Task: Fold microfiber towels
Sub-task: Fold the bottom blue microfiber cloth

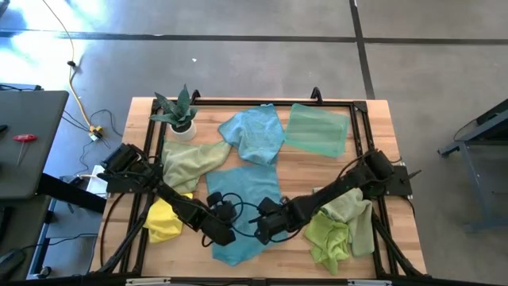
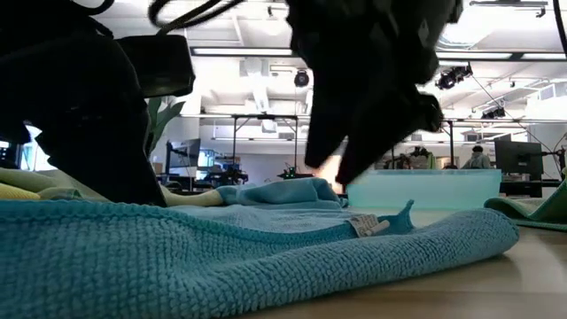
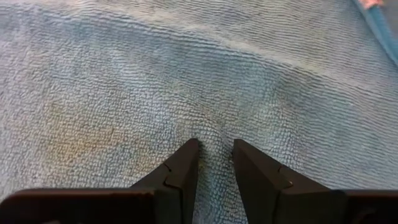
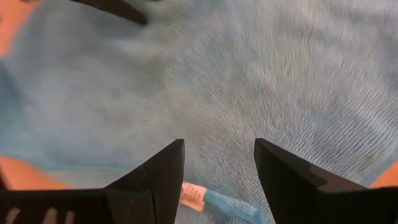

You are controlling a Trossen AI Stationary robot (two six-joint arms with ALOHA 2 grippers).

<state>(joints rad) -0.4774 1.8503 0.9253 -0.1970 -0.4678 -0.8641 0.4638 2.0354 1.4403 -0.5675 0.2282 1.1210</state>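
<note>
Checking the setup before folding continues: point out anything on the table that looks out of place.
A small potted plant stands at the table's far left corner among the microfiber towels, resting against the sage one; it isn't laundry. The towels themselves lie crumpled and overlapping.
</note>
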